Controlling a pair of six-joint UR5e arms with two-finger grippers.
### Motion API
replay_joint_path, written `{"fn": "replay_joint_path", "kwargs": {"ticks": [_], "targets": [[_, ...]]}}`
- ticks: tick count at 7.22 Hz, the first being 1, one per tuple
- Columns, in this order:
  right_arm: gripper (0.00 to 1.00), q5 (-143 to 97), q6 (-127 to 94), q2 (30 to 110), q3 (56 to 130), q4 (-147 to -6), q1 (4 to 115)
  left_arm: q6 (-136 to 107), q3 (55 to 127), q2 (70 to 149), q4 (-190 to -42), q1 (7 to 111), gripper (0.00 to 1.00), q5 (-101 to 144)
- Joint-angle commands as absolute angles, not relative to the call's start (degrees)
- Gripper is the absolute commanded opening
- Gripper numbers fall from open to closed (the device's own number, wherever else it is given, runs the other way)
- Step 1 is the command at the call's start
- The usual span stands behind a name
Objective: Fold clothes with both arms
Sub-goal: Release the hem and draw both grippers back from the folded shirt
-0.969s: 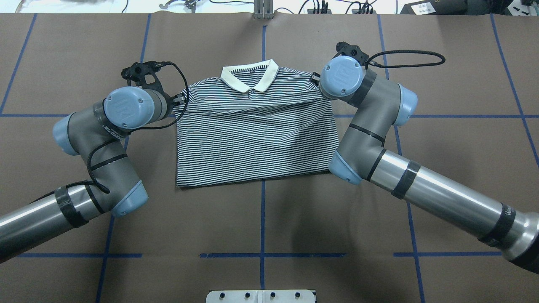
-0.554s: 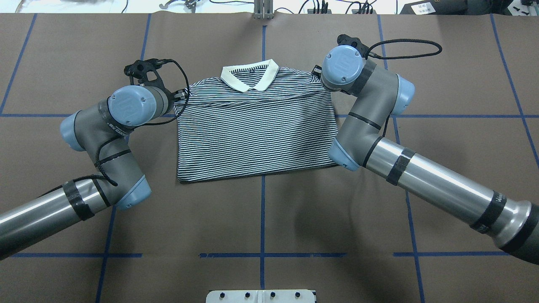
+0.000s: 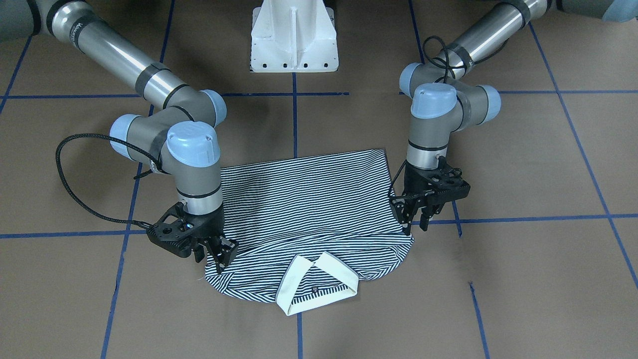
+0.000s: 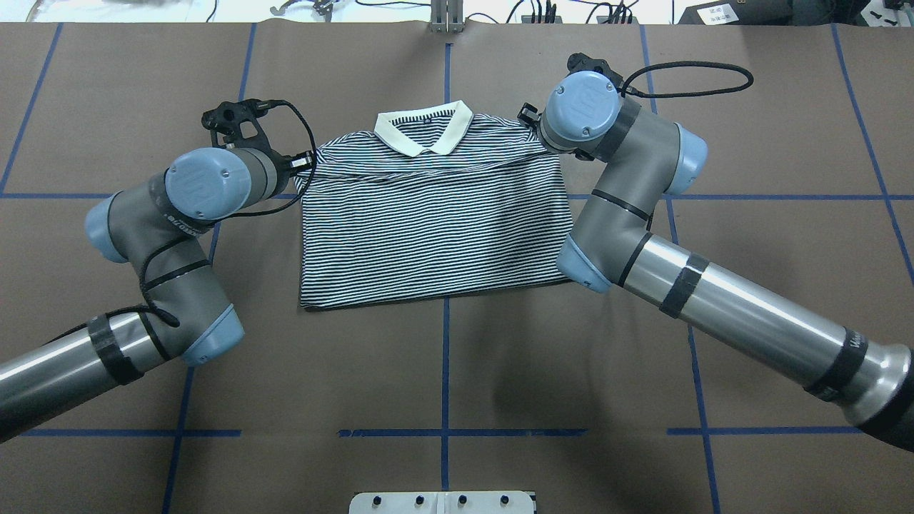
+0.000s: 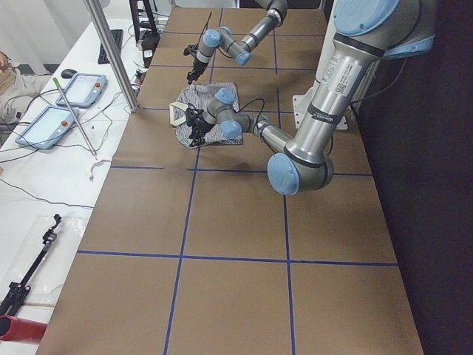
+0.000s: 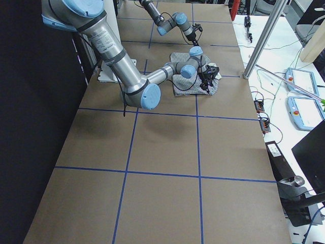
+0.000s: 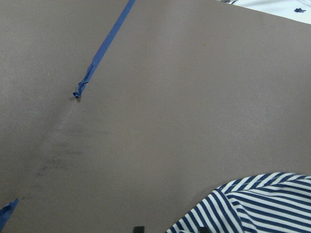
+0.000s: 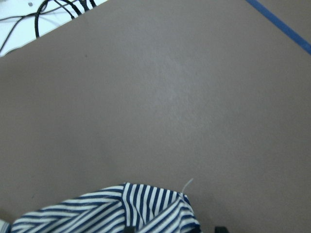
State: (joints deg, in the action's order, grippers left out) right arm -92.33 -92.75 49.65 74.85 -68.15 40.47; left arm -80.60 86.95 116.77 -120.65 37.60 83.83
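The striped polo shirt (image 4: 428, 235) lies flat on the brown table, its lower part folded up over the chest, with the cream collar (image 4: 425, 132) at the far side. My left gripper (image 3: 415, 224) hangs at the shirt's shoulder edge (image 4: 303, 163), fingers apart and holding nothing. At the opposite shoulder my right gripper (image 3: 219, 257) (image 4: 530, 118) stands over the cloth, also open. Each wrist view shows a striped corner (image 7: 262, 204) (image 8: 121, 208) lying on the table between spread fingertips.
The white pedestal base (image 3: 294, 35) stands at the near middle of the table. Blue tape lines (image 4: 445, 357) cross the brown surface. Cables (image 4: 543, 11) and a metal post (image 5: 111, 52) sit beyond the far edge, with tablets (image 5: 63, 103) on the white bench.
Both arms carried the shirt's folded part a little toward the collar, and the shirt's near edge shifted away. Since then the left arm has drawn back slightly to the left.
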Motion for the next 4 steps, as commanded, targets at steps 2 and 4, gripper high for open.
{"fn": "replay_joint_path", "kwargs": {"ticks": [2,4], "targets": [[0.76,-96.5,-101.9,67.6,101.9,-73.6,33.3,-81.1,97.6,107.6,-120.7,37.2,0.58,86.2],[0.76,-96.2,-105.6,70.2,103.8,-73.7,30.6,-82.1,98.3,107.7,-120.4,36.4,0.61,86.1]]}}
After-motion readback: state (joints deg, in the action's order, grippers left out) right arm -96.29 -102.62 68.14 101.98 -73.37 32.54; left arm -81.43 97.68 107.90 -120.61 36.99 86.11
